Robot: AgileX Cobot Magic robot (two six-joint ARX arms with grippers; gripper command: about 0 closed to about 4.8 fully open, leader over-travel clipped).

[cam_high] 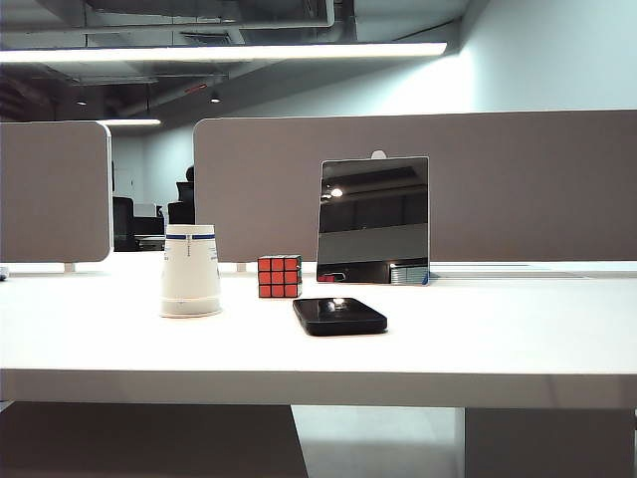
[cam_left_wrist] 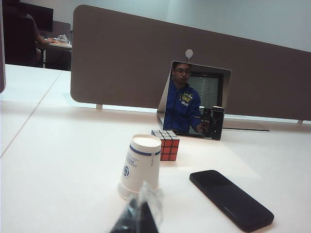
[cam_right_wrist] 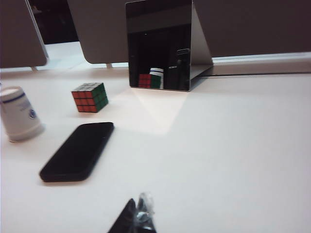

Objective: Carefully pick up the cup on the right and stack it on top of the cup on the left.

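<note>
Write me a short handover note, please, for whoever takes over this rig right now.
Left gripper: shut, empty, held above table height, well back from the cup.
Right gripper: shut, empty, on the right, well back from the phone.
Things: only one cup shape shows, upside down on the left, beside the Rubik's cube; a mirror stands behind. Whether it is one cup or two already nested, I cannot tell.
Done: possibly the stacking.
Left: check the stack.
</note>
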